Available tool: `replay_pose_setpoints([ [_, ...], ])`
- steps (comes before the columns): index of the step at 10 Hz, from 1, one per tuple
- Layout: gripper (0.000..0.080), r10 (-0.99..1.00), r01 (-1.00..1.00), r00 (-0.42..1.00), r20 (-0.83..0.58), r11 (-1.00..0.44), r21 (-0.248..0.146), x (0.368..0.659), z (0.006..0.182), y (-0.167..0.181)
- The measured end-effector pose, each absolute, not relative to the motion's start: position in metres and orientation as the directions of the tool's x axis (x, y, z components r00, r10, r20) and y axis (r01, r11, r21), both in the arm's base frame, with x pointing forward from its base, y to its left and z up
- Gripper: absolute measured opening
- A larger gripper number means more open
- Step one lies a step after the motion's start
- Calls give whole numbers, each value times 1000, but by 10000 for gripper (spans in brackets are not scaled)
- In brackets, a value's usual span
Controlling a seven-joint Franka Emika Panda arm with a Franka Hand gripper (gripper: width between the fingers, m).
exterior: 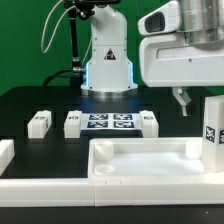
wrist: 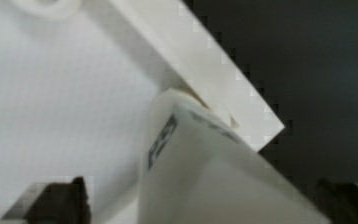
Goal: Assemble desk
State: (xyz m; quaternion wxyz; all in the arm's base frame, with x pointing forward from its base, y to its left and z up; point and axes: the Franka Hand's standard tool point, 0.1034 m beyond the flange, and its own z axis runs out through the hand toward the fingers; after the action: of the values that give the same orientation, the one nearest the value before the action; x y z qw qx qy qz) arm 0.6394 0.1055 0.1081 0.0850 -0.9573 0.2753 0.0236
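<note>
Straddling a tagged desk leg [wrist: 211,170], the fingers [wrist: 51,203] are still opening, with nothing gripped. The leg is being shown upright at the corner of the rimmed white tabletop [exterior: 150,165] on the exterior view's right, on the black bench [exterior: 40,100].

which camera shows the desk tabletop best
The exterior view: most of the rimmed tabletop shows in the foreground, walls and floor clear. The wrist view gives only a blurred close-up of one rim stretch behind a leg.
</note>
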Motion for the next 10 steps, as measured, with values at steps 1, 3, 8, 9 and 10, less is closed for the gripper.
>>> replay_pose_setpoints([
  [1, 647, -475, -480, 877, -74, -867, -133, 637, 109, 115],
  [3, 647, -352, -357, 934, -55, -923, -142, 637, 108, 114],
  [8, 649, 267, 267, 964, 10, -961, -68, 637, 108, 112],
  [9, 649, 272, 272, 962, 11, -960, -68, 638, 107, 111],
  [10, 515, 270, 270, 963, 10, -960, -68, 638, 107, 111],
])
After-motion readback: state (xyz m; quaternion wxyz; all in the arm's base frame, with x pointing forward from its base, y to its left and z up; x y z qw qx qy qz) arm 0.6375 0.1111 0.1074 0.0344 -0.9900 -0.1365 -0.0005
